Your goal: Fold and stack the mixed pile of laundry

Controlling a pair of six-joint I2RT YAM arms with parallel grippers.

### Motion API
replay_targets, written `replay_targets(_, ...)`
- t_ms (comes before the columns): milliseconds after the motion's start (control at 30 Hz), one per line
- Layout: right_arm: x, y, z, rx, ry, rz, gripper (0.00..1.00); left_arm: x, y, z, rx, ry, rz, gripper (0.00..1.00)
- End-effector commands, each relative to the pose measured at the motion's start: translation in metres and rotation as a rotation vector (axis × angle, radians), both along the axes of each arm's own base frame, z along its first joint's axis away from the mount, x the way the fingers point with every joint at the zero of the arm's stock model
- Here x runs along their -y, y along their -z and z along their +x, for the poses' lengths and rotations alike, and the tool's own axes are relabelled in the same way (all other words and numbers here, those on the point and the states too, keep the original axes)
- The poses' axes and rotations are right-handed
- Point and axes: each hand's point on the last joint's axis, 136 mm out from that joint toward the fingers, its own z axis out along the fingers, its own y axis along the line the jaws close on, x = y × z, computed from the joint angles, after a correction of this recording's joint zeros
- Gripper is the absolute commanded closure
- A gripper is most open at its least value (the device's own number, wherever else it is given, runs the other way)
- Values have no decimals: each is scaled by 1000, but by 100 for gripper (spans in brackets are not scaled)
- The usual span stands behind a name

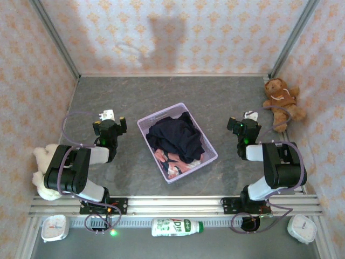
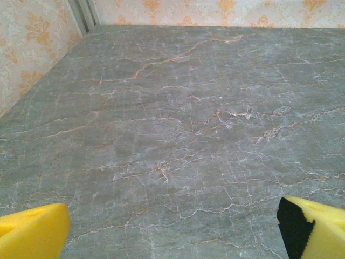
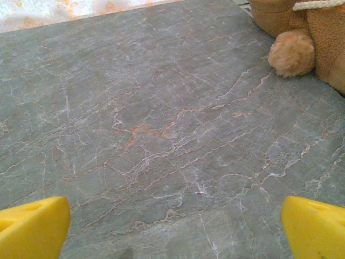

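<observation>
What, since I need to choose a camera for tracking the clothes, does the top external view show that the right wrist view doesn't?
Top external gives the lavender basket holding the navy garment and the shark-print garment, plus the left end effector, open, off to the basket's left. The right wrist view gives its yellow fingertips close up, spread wide with bare marble between them. Both share the table, the brown teddy bear and the right end effector, open and empty. For the clothes, top external looks like the better choice.
</observation>
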Motion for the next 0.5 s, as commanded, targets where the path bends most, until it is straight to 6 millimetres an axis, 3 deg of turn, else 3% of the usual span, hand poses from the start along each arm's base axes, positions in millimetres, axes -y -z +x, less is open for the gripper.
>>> replay_targets(0, -1, -13, 6, 50, 0, 8, 1, 1, -4, 4, 11, 1, -9, 0)
replay_targets(467, -2, -12, 6, 46, -1, 8, 1, 1, -4, 5, 10, -1, -9, 0)
